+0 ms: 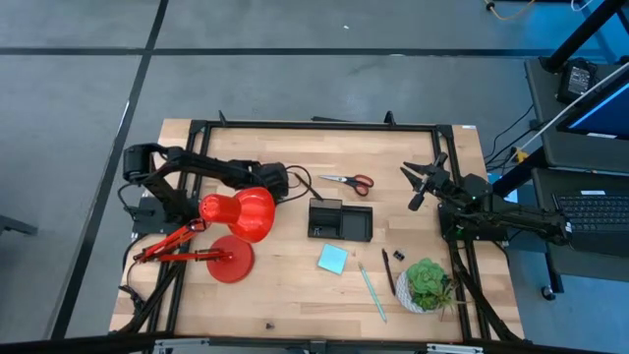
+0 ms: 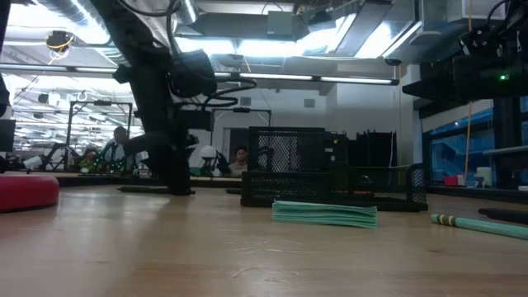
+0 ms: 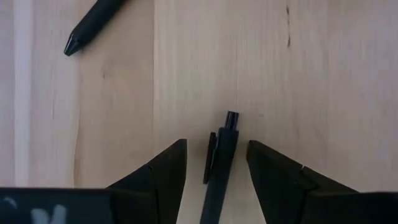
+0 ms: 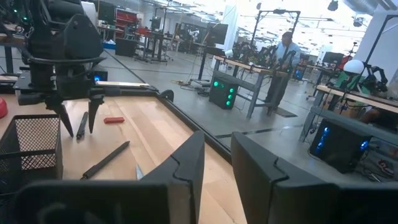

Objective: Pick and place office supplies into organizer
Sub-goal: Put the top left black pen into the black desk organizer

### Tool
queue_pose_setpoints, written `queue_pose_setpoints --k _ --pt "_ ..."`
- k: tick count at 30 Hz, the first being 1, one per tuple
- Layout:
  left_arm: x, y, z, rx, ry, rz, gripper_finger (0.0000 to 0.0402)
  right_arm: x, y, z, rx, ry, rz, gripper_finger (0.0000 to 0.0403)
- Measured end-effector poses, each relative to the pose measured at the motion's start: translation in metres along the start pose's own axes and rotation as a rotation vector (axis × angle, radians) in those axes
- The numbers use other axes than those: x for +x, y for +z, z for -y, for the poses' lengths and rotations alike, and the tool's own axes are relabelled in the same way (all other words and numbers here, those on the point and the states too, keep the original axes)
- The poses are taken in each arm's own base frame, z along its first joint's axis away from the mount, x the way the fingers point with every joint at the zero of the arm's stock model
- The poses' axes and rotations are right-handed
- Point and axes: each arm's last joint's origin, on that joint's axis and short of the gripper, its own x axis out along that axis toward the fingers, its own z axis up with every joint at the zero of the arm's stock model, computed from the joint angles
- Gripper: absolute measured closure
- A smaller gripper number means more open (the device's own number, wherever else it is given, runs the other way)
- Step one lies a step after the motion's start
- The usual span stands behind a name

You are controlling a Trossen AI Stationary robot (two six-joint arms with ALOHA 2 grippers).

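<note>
Black pen (image 3: 219,163) lies between the down-pointed left claw's (image 3: 216,163) spread fingers.

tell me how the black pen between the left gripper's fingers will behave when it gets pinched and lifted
The black pen looks thin, stiff and probably light. Its round barrel may roll, though the clip should limit that. The left gripper, open astride it, grips crosswise, so it might slip or tilt.

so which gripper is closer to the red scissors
Left. The left gripper hangs just beside the scissors, over a black pen. The right gripper is farther off on their other side.
</note>
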Motion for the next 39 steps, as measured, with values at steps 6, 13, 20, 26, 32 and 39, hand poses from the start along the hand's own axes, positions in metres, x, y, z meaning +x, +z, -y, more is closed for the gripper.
queue_pose_setpoints --k 6,13,20,26,32,39 --pt "0.0009 -0.0016 -0.0043 -0.05 -0.04 0.008 0.0233 0.0 0.0 0.0 0.0 0.0 0.0 0.0319" --pt "0.0012 -0.0018 -0.0047 -0.068 -0.043 0.007 0.0233 0.0 0.0 0.0 -0.003 0.0 0.0 0.0319" --pt "0.0014 -0.002 -0.0045 -0.075 -0.044 0.007 0.0258 0.0 0.0 0.0 -0.004 0.0 0.0 0.0319" --pt "0.0016 -0.0019 -0.0041 -0.074 -0.049 0.008 0.0303 0.0 0.0001 0.0001 -0.003 -0.001 0.0 0.0319" --pt "0.0017 -0.0014 -0.0038 -0.023 -0.05 0.014 0.0335 0.0 0.0 0.0 -0.004 0.0 0.0 0.0319" --pt "0.0017 -0.0011 -0.0039 -0.005 -0.045 0.017 0.0344 0.0 0.0 0.0 -0.007 0.0 0.0 0.0319"
